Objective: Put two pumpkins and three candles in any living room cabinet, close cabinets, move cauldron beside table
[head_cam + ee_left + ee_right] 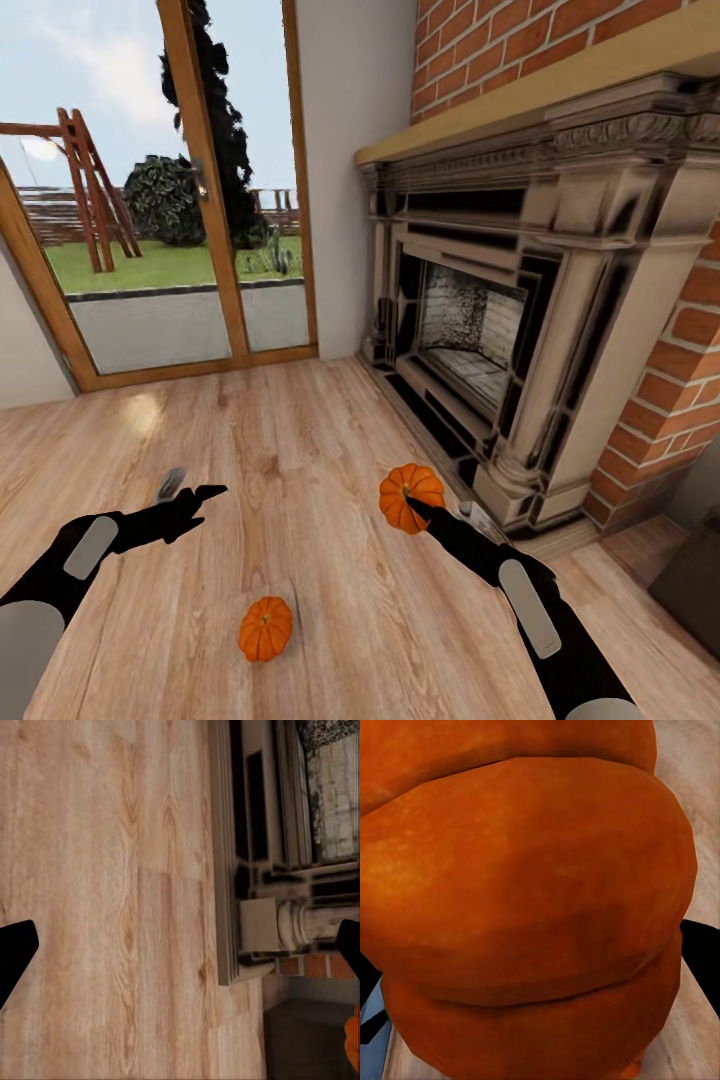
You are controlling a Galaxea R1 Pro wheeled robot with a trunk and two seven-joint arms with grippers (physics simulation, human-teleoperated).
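Floor pumpkin (265, 628) lies free; right claw (412, 507) grips another pumpkin (408, 493); left claw (190, 497) spread wide.

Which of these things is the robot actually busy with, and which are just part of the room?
Job:
pumpkin in the right gripper
pumpkin on the floor

Just there:
fireplace
glass door
wooden floor

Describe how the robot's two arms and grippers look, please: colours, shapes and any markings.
Both arms are matte black with rounded segments. Each forearm carries an elongated light grey oval panel, and larger grey covers sit nearer the body. The left gripper has slim, pointed black fingers, with a small grey piece beside it. The right gripper tapers to thin black fingers as well. No cables or lettering are visible.
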